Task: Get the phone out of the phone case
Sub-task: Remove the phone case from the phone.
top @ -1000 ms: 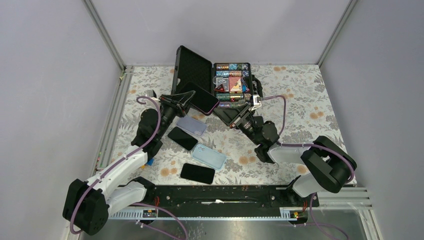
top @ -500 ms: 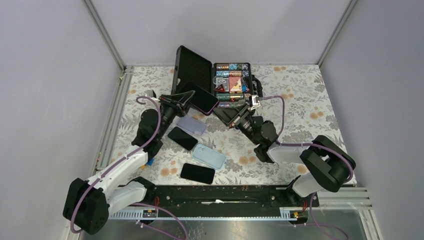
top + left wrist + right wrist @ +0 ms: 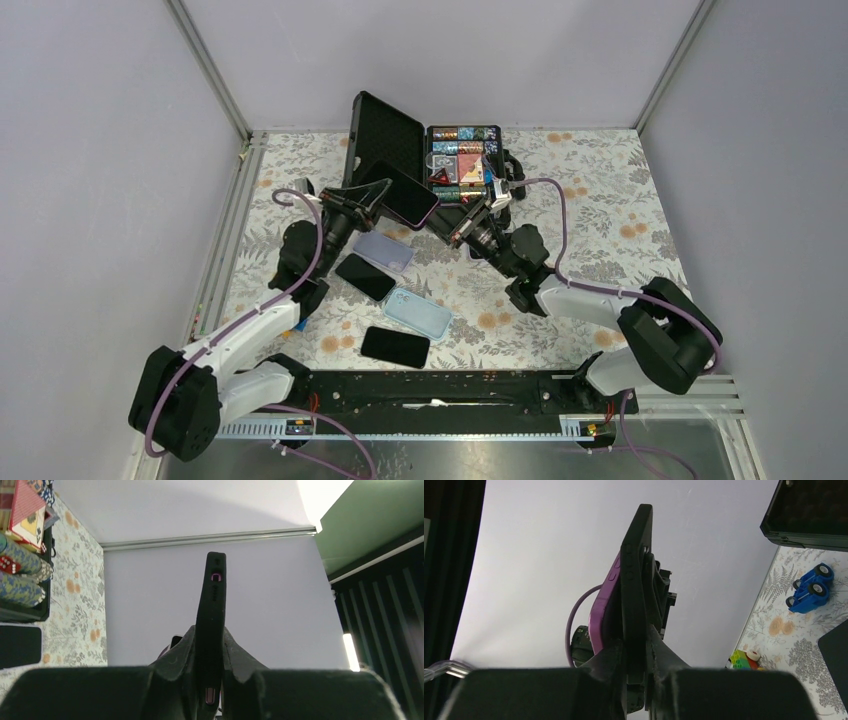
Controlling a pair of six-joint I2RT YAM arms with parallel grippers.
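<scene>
A purple phone (image 3: pixel 601 605) sits in a black rubber phone case (image 3: pixel 408 197). Both are held up in the air, just in front of the open black plastic box of poker chips (image 3: pixel 385 135), on the side nearer the arms.

The left gripper (image 3: pixel 376 196) has its 2 fingers (image 3: pixel 232 650) pressed tight on one edge of the black rubber phone case. The right gripper (image 3: pixel 456 222) is at the other end, and its 2 fingers (image 3: pixel 664 657) are squeezed tight on the case too. In the right wrist view the phone's purple side shows next to the black edge of the case. I cannot tell if the phone is still all the way in.

5 flat things lie on the flowery table (image 3: pixel 600 200). One is a dark phone by the box, partly under the right gripper. The other 4 lie farther from the box than the held phone. Going away from the box, they are a pale purple phone case (image 3: pixel 383 250), a black phone (image 3: pixel 365 276), a light blue phone case (image 3: pixel 417 312) and a second black phone (image 3: pixel 395 346). A small blue toy car (image 3: pixel 809 592) sits on the table too.
</scene>
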